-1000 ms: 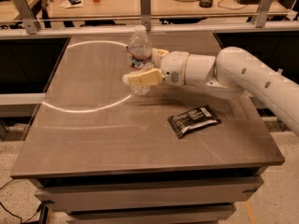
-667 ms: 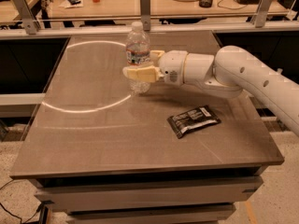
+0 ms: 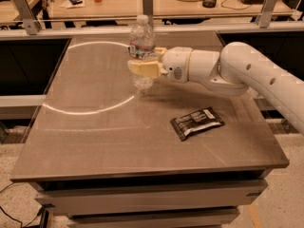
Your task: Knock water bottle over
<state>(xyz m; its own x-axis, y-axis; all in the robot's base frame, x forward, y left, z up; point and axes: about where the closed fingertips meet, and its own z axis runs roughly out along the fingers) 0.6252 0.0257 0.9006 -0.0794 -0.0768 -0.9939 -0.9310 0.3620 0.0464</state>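
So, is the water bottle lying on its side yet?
No: the water bottle is held upright just above the table, with the gripper at its mid-height.

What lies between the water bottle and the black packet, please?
Only bare tabletop, in the camera view; the tool is at the water bottle.

The brown bench [image 3: 118,141] has a bottle [image 3: 141,41] held just above its far middle and a black packet [image 3: 196,122] lying flat to the right, well apart. A bright arc [image 3: 90,111] curves across its left half. The claw [image 3: 144,61] is at the bottle's middle.
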